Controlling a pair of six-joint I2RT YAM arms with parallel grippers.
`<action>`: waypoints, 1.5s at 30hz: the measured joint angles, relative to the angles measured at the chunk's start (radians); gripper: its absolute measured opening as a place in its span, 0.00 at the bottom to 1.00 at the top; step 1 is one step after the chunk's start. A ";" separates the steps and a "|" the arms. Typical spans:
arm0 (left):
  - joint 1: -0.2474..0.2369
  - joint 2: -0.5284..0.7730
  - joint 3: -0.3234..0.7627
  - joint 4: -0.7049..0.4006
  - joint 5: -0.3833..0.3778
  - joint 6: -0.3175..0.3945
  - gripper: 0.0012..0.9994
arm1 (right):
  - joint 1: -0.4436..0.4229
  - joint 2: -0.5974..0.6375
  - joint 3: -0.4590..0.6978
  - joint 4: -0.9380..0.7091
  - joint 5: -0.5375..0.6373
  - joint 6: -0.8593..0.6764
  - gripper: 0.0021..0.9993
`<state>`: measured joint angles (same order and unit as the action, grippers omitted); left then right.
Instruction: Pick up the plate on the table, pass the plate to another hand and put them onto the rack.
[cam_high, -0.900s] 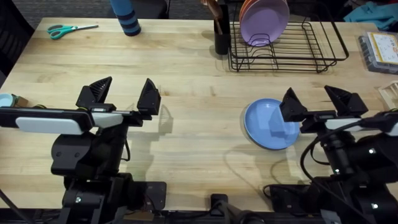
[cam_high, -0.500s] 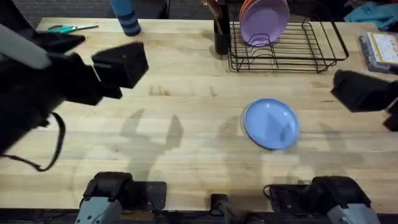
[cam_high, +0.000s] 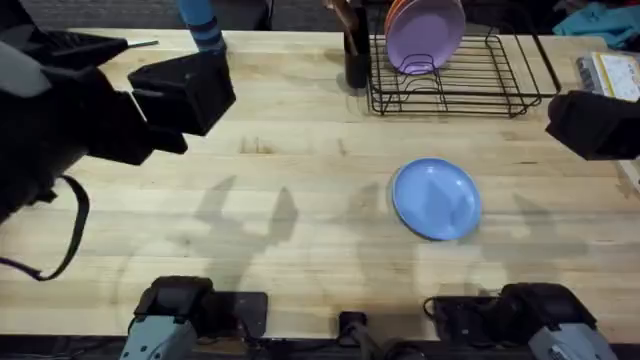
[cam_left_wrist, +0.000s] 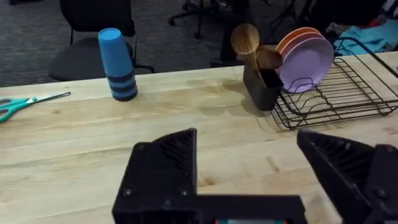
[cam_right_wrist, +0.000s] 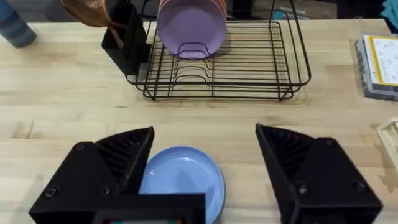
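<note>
The light blue plate (cam_high: 436, 198) lies flat on the wooden table (cam_high: 300, 170), right of centre and in front of the black wire rack (cam_high: 460, 75). My left arm (cam_high: 90, 120) hangs high and blurred over the table's left side. In the left wrist view, my left gripper (cam_left_wrist: 249, 174) is open with nothing in it. My right arm (cam_high: 595, 125) shows dark at the right edge. The right gripper (cam_right_wrist: 205, 171) is open high to the right of the plate (cam_right_wrist: 183, 180), which shows between its fingers (cam_right_wrist: 106, 168) in the right wrist view. The rack (cam_right_wrist: 217, 62) lies beyond.
A lilac plate (cam_high: 425, 35) and an orange plate (cam_high: 395, 20) stand in the rack's slots. A black utensil holder (cam_high: 356, 60) with wooden spoons stands left of the rack. A blue cup stack (cam_high: 205, 30) and teal scissors (cam_left_wrist: 25, 102) lie at the back left. A box (cam_high: 612, 80) sits far right.
Both arms have risen from low over the table to high under the camera. The right gripper, which hung over the plate's right edge, has lifted away. The plate has not moved.
</note>
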<state>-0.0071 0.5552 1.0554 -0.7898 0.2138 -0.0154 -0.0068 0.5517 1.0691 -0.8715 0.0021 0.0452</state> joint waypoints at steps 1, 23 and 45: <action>0.000 0.000 0.000 0.000 0.000 0.000 0.99 | 0.000 0.000 0.000 0.000 0.000 0.000 0.99; 0.000 0.244 0.288 -0.298 0.004 -0.008 0.99 | 0.000 0.000 0.000 -0.015 0.013 0.006 0.99; 0.000 0.768 0.588 -0.531 0.140 -0.011 1.00 | 0.000 0.142 0.212 -0.338 0.013 0.060 0.99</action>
<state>-0.0071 1.3235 1.6432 -1.3205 0.3541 -0.0269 -0.0071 0.6937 1.2816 -1.2092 0.0147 0.1055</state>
